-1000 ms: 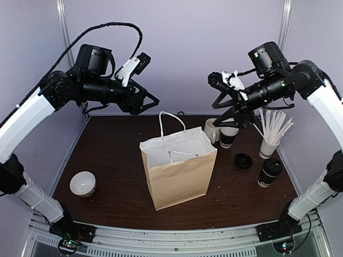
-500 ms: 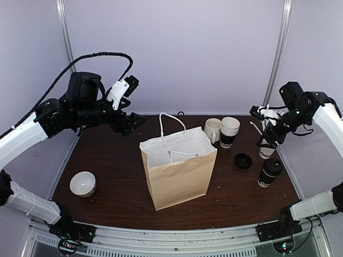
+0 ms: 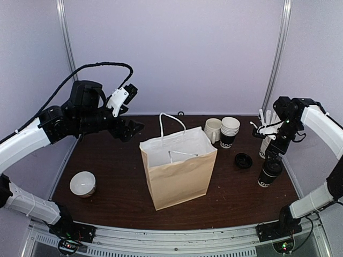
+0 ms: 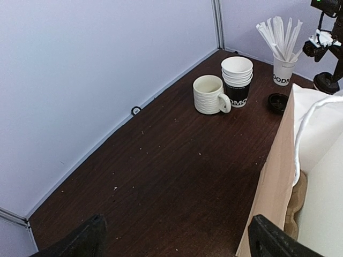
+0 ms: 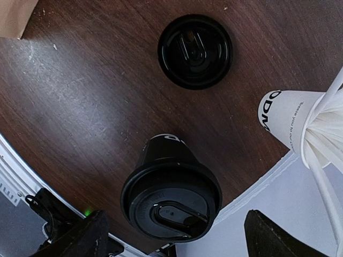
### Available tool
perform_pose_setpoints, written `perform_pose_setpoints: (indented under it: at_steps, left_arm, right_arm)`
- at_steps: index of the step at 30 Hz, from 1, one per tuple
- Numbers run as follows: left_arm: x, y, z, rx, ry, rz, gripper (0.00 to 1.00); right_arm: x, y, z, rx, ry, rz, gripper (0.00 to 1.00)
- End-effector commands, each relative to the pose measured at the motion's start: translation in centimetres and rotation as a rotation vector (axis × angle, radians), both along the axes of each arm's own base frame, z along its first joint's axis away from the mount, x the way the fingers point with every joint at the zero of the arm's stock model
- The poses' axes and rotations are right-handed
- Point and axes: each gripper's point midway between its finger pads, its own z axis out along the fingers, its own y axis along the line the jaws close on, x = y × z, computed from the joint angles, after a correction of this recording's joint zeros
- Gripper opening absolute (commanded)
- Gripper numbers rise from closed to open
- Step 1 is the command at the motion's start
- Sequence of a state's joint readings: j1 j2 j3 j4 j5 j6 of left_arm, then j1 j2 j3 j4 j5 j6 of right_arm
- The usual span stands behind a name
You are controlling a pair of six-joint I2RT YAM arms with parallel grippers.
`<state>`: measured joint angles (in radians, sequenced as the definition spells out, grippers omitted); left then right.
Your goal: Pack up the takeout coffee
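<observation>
Open right end effector hovers over the coffee cup right of the bag, apparently to grasp it; left end effector open too.

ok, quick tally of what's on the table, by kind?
bag: 1
mug: 1
cup stack: 1
stick cup: 1
lidded coffee: 1
loose lid: 1
bowl: 1
Total: 7

The dark wooden desk bears a tan paper bag, white ceramic mug, loose black lid, and black-lidded paper coffee cup.
</observation>
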<state>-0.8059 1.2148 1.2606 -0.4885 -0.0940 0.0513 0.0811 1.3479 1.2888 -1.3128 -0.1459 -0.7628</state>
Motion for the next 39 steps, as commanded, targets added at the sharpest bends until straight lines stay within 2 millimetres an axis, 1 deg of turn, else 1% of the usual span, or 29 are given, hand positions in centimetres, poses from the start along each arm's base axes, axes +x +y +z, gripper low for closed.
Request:
perform_pose_setpoints:
  at_steps: [1, 4, 10, 16, 25, 28, 33, 39]
  left_arm:
    - [0.0, 0.1, 2.2, -0.057, -0.060, -0.001, 0.96]
    - [0.0, 0.1, 2.1, -0.054, -0.058, -0.004, 0.96]
    - [-0.1, 0.0, 2.0, -0.055, -0.052, -0.010, 0.96]
    - [-0.1, 0.1, 2.2, -0.057, -0.056, -0.007, 0.96]
    - [-0.1, 0.1, 2.1, -0.054, -0.055, -0.007, 0.96]
    - [0.0, 0.1, 2.0, -0.050, -0.054, -0.007, 0.96]
    - [0.0, 0.1, 2.0, -0.050, -0.054, -0.007, 0.96]
    - [0.0, 0.0, 1.9, -0.048, -0.052, -0.008, 0.96]
  right_arm:
    - [-0.4, -1.8, -1.3, -0.095, 0.061, 0.002, 0.91]
    - [-0.6, -2.0, -1.9, -0.100, 0.088, 0.007, 0.92]
    - [-0.4, -2.2, -2.3, -0.087, 0.113, 0.001, 0.92]
    - [-0.6, -2.4, -3.2, -0.080, 0.162, 0.003, 0.92]
    - [-0.6, -2.7, -4.3, -0.078, 0.189, -0.007, 0.92]
    - [-1.0, -2.5, -4.5, -0.069, 0.214, 0.001, 0.92]
    - [-1.2, -2.5, -4.4, -0.065, 0.215, 0.008, 0.92]
    - [-1.1, -2.2, -2.9, -0.048, 0.193, 0.010, 0.92]
